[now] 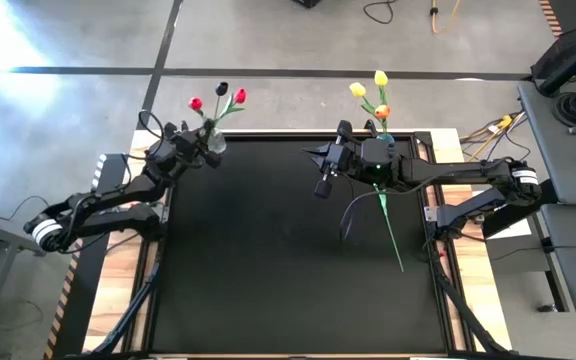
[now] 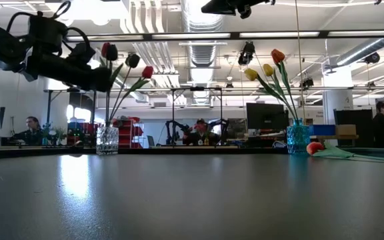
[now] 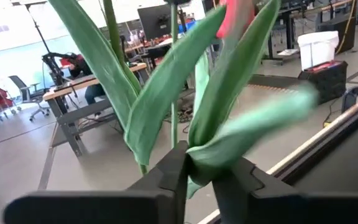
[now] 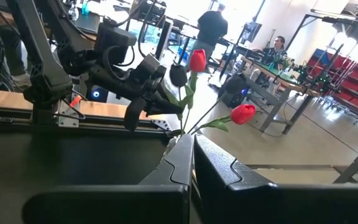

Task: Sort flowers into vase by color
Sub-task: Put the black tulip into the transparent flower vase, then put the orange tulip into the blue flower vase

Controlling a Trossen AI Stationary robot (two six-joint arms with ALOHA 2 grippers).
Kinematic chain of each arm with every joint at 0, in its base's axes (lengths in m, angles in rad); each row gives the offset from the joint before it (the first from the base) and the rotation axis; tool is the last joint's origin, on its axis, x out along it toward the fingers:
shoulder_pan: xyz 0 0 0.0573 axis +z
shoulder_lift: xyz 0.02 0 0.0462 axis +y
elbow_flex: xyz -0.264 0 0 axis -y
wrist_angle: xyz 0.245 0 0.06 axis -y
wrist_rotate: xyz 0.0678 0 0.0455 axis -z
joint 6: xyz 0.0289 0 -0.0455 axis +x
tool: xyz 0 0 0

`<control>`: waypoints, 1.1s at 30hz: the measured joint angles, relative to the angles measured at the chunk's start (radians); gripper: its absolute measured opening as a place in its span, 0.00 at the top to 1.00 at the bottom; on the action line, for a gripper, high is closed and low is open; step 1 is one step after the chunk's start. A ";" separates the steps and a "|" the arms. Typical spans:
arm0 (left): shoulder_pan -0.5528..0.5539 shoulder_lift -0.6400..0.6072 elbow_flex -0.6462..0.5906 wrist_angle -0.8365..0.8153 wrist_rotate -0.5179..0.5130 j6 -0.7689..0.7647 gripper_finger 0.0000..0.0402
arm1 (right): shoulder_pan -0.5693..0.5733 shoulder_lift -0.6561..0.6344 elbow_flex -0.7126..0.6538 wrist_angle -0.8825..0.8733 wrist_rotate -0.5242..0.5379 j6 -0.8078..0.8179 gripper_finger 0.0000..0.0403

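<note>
A black table top (image 1: 268,260) sits in a light wooden frame. At its far edge a clear glass vase (image 2: 107,140) stands on the left and a blue vase (image 2: 297,137) on the right. One tulip (image 1: 388,225) lies flat near the right side.

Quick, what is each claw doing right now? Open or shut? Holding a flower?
Left claw: closed around a green leaf of the flowers by the clear vase.
Right claw: shut, holding nothing.

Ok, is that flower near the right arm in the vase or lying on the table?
Lying on the table. The flower stretches flat across the mat, stem out, and the low view shows its head beside the blue vase, not in it.
</note>
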 joint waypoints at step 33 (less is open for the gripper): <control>-0.035 -0.416 -0.026 -0.381 0.227 -0.082 0.52 | 0.084 -0.142 0.000 -0.747 0.152 0.437 0.88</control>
